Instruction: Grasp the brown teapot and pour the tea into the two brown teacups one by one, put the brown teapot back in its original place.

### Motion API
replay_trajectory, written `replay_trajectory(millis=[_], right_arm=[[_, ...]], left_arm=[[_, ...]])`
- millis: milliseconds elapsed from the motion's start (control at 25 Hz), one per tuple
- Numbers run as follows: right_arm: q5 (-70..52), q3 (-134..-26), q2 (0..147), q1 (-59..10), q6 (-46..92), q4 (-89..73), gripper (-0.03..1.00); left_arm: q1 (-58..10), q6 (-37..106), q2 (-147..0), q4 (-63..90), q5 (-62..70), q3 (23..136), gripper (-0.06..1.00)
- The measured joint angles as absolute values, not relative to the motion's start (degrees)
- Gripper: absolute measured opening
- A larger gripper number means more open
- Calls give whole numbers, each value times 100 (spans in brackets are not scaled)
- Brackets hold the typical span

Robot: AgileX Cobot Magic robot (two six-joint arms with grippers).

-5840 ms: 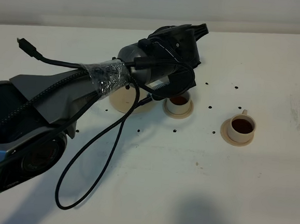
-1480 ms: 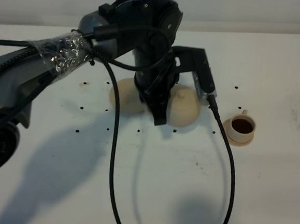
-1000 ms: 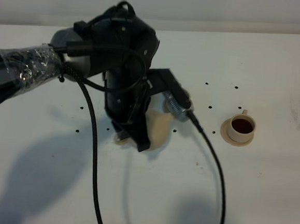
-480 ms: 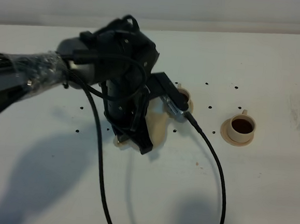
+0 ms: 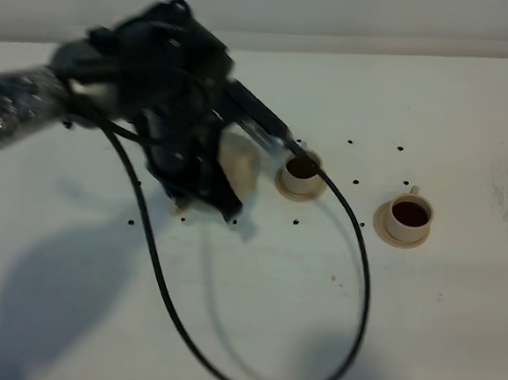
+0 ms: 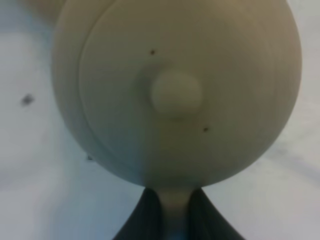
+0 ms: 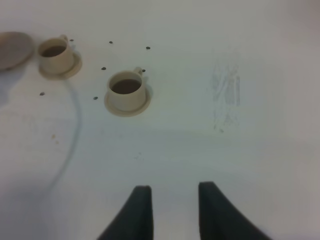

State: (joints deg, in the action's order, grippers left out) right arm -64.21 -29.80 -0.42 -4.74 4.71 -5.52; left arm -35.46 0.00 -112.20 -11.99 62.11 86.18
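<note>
Left gripper holds the brown teapot: jaws pinching its loop handle, seen at the frame edge in the left wrist view. The pot fills that view, lid knob facing the camera, body upright as far as I can tell. A few dark specks sit on the lid.

In the high view the left arm is motion-blurred and covers most of the pot; only a tan sliver of the brown teapot shows beside the wrist. Can't tell whether it touches the counter or hangs just above it. The large saucer shows only as a tan disc at the edge of the right wrist view, partly cropped; in the high view it's hidden behind the arm.

Two brown teacups sit on their small saucers, both with dark liquid inside: near cup just beside the teapot, far cup well apart toward the right. Both also show in the right wrist view, and.

A black cable loops from the left wrist across the counter and passes close by the near cup. Dark droplets are scattered on the counter around the cups.

Right gripper: jaws spread, nothing between them, over bare counter, well away from the cups.
</note>
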Motion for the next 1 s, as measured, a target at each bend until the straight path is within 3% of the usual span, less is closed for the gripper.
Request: replay_trajectory(millis=[280, 1000], right_arm=[[-6421, -2980, -42, -474, 471, -552, 22], [-6421, -2980, -42, -474, 471, -552, 22]], left_arm=[[-3012, -1155, -11419, -1037, 5421, 8618, 8], [-3006, -1514, -12213, -972, 4537, 9043, 8]])
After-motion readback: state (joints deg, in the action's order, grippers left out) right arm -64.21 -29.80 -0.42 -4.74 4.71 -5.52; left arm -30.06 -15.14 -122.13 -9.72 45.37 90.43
